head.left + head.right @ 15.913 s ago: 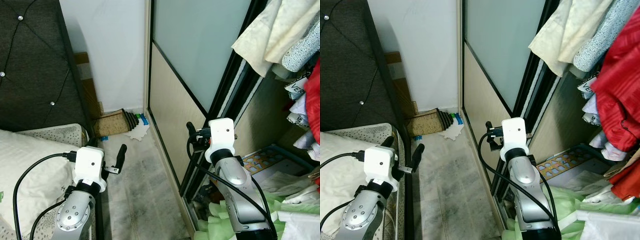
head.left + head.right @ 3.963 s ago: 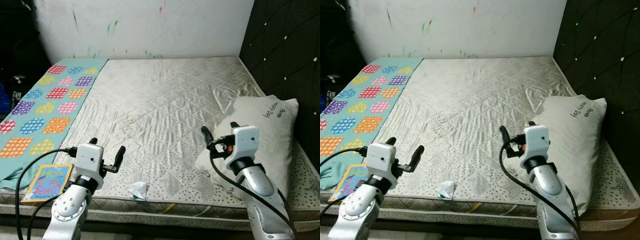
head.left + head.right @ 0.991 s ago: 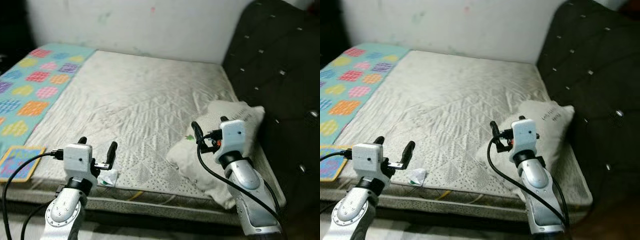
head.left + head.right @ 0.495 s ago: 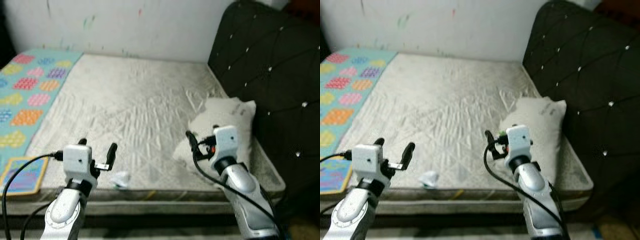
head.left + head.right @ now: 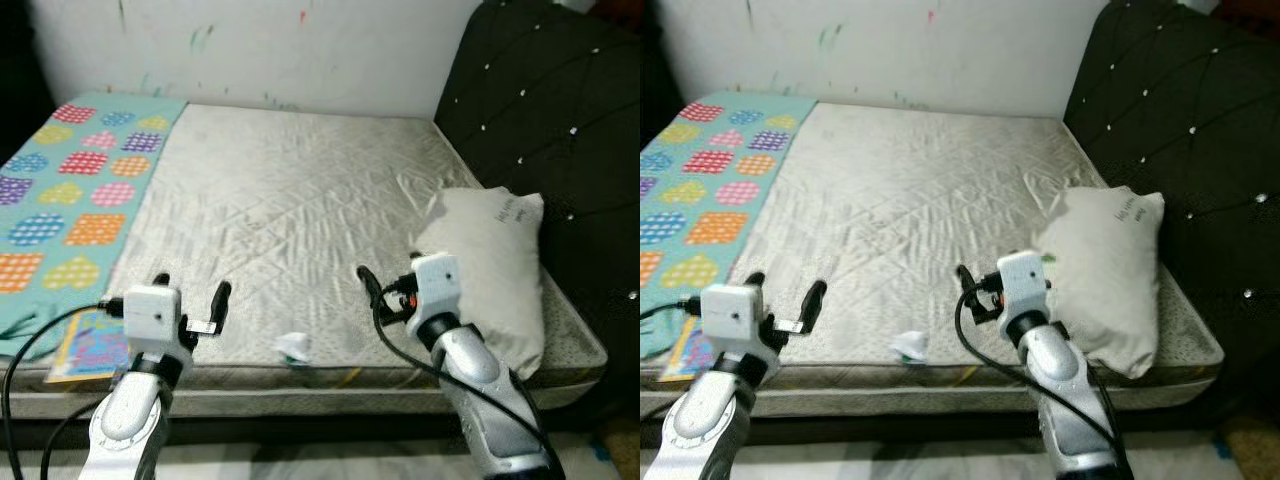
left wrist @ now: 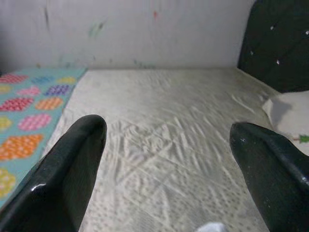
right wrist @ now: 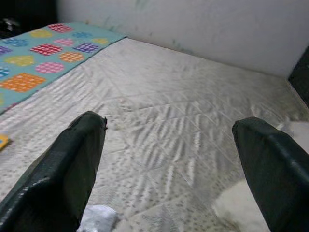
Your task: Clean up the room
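Turquoise patterned blanket [image 5: 70, 190] with coloured patches covers the left side of the bed's quilted grey mattress [image 5: 290, 200], and a yellow-bordered picture book [image 5: 90, 345] lies at its front left corner. Just right of the book, the left gripper [image 5: 190, 300] hovers with its fingers released and empty. A small crumpled white wrapper [image 5: 293, 347] sits at the front edge, between the grippers. The right gripper [image 5: 388, 283] is likewise spread, beside an off-white pillow [image 5: 490, 270] near the black tufted headboard [image 5: 540, 110].
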Tool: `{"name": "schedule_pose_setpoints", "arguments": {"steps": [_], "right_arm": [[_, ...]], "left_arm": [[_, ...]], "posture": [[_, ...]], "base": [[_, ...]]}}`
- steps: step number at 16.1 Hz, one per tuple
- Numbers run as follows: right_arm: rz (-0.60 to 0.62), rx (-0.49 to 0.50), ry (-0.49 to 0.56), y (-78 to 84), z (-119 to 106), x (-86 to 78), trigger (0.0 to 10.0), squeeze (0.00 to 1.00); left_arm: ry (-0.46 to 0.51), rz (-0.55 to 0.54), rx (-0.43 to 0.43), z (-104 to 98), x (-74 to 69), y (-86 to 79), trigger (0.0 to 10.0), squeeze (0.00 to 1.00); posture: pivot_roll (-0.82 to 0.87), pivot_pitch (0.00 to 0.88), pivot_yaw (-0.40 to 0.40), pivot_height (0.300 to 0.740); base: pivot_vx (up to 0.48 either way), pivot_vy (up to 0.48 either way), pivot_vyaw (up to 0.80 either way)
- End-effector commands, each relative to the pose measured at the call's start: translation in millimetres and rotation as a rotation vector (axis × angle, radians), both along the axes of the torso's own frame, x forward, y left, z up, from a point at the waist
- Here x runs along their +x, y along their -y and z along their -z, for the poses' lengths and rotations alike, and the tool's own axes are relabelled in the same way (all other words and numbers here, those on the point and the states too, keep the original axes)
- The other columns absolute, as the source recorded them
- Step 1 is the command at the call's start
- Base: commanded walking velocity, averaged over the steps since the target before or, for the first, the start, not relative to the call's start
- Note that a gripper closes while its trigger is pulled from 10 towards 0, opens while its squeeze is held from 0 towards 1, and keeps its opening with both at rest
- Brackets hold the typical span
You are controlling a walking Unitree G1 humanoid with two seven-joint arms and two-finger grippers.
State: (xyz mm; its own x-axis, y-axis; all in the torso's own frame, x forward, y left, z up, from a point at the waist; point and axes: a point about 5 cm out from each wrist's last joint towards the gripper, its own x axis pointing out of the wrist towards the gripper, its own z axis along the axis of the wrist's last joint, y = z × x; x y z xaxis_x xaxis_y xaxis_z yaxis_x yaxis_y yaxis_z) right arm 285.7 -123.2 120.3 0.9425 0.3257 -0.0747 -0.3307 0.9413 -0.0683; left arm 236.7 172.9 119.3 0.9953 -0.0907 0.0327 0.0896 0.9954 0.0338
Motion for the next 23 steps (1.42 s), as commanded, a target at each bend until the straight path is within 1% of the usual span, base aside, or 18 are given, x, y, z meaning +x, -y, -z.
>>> {"name": "schedule_pose_setpoints", "arguments": {"steps": [1,3,4,5,6,8,9,12,15,21,23], "right_arm": [[0.022,-0.011,-0.025,10.5,2,-0.3,10.0,0.00],[-0.021,-0.055,-0.025,5.9,4,-0.5,10.0,0.00],[-0.058,-0.076,0.001,-0.7,2,-0.9,10.0,0.00],[-0.096,-0.047,0.003,-3.9,2,-1.5,10.0,0.00],[-0.098,-0.024,-0.006,-5.2,1,-1.9,10.0,0.00],[-0.068,-0.037,0.011,-1.8,-1,0.6,10.0,0.00],[-0.041,-0.031,-0.014,1.4,0,1.1,10.0,0.00],[-0.043,-0.022,-0.022,3.6,2,-0.4,10.0,0.00],[-0.045,-0.014,-0.017,2.1,0,0.6,10.0,0.00],[-0.049,-0.036,-0.005,3.1,0,2.4,10.0,0.00],[-0.054,-0.035,-0.008,1.1,1,1.1,10.0,0.00]], "left_arm": [[0.014,0.002,-0.004,-2,1.4,4.3,10.0,0.00],[0.021,0.033,-0.022,-6,-0.6,4.9,10.0,0.00],[0.029,0.047,-0.027,-7,-1.2,5.9,10.0,0.00],[0.032,0.048,-0.022,-8,-1.0,6.0,10.0,0.00],[0.034,0.053,-0.027,-8,-0.6,6.3,10.0,0.00],[0.035,0.061,-0.035,-9,-0.5,7.5,10.0,0.00],[0.032,0.069,-0.038,-8,-0.6,8.8,10.0,0.00],[0.023,0.089,-0.048,-6,-1.7,11.8,10.0,0.00],[0.023,0.092,-0.054,-6,-0.7,13.5,10.0,0.00],[0.021,0.099,-0.059,-5,-0.5,14.1,10.0,0.00],[0.017,0.103,-0.059,-4,-1.0,14.4,10.0,0.00]], "posture": [[0.04,0.013,-0.067,0.740],[0.03,0.021,-0.064,0.740],[0.04,0.023,-0.063,0.740],[0.04,0.023,-0.063,0.740],[0.04,0.023,-0.062,0.740],[0.04,0.024,-0.065,0.740],[0.04,0.026,-0.065,0.740],[0.04,0.027,-0.069,0.740],[0.04,0.027,-0.071,0.740],[0.04,0.021,-0.074,0.740],[0.04,0.020,-0.075,0.740]], "base": [[0.000,0.000,0.00],[0.000,0.000,0.00],[0.000,0.000,0.00],[0.000,0.000,0.00],[0.000,0.000,0.00],[0.000,0.000,0.00],[0.000,0.000,0.00],[0.000,0.000,0.00],[0.254,0.000,0.00],[0.266,0.000,0.00],[0.277,0.000,0.00]]}}
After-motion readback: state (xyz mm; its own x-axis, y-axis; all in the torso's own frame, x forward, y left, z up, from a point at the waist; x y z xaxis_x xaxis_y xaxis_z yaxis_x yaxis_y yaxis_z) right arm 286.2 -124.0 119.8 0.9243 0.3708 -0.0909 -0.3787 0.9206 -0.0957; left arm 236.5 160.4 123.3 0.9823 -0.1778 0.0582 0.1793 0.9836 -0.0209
